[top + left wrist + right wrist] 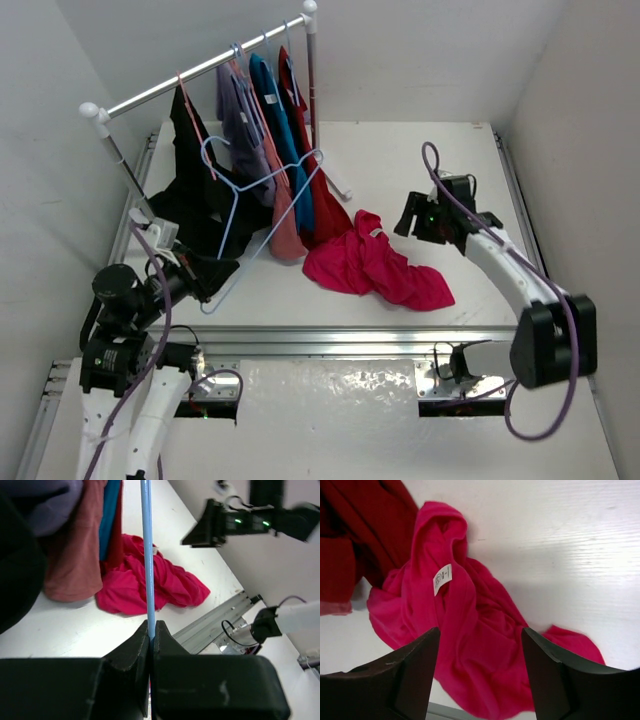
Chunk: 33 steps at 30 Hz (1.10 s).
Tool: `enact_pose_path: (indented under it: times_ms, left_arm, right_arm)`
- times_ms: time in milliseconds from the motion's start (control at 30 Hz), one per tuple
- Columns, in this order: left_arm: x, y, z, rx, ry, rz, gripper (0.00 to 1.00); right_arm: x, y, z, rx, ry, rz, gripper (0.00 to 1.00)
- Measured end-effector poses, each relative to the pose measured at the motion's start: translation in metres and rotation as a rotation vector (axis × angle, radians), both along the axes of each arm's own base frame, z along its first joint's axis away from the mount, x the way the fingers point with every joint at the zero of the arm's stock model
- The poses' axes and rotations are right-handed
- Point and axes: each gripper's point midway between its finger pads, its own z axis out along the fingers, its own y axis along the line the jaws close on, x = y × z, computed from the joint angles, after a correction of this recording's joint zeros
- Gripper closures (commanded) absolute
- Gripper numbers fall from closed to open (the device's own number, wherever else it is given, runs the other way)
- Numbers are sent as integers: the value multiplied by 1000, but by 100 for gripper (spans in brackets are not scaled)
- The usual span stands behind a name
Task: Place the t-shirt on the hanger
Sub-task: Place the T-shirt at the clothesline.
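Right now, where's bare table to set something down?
Bare white tabletop behind the magenta fabric t-shirt, between the rack's right post and right gripper; also the narrow strip from t-shirt to front aluminium rail. Crowded: left-back, under hanging clothes and the pale blue wire hanger.

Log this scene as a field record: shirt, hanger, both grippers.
t-shirt: magenta, crumpled on the table, white neck label showing
hanger: pale blue wire, clamped at one end, raised off the table
left gripper: shut on the hanger
right gripper: open, aimed at the t-shirt, holding nothing
hung clothes: several, behind the hanger
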Motion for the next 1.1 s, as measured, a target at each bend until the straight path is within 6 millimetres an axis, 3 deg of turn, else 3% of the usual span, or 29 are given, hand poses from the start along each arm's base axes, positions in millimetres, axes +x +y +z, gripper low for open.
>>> enact_pose_path:
  times_ms: [167, 333, 467, 567, 700, 833, 1033, 1100]
  left_arm:
    - [11, -9, -8, -12, -26, -61, 100]
    - [33, -12, -10, -35, -77, -69, 100]
    - [39, -11, -21, -34, -50, -55, 100]
    - [40, -10, -19, -33, -60, -51, 100]
    - [40, -10, -14, -35, -83, -52, 100]
    - [39, -10, -12, -35, -94, -53, 100]
    - [38, -11, -12, -36, -95, -58, 100]
    - [38, -11, -13, -36, -94, -60, 100]
  right_arm:
    - [7, 33, -37, 13, 101, 63, 38]
    - [0, 67, -40, 23, 96, 107, 50]
    - [-7, 71, -48, -34, 87, 70, 55]
    - [-23, 72, -54, -80, 84, 62, 59]
    - [-35, 78, -47, -89, 49, 67, 63]
    - [-33, 73, -47, -109, 38, 35, 77]
    - [-38, 61, -60, -161, 68, 7, 76]
    - [-39, 61, -61, -164, 72, 4, 50]
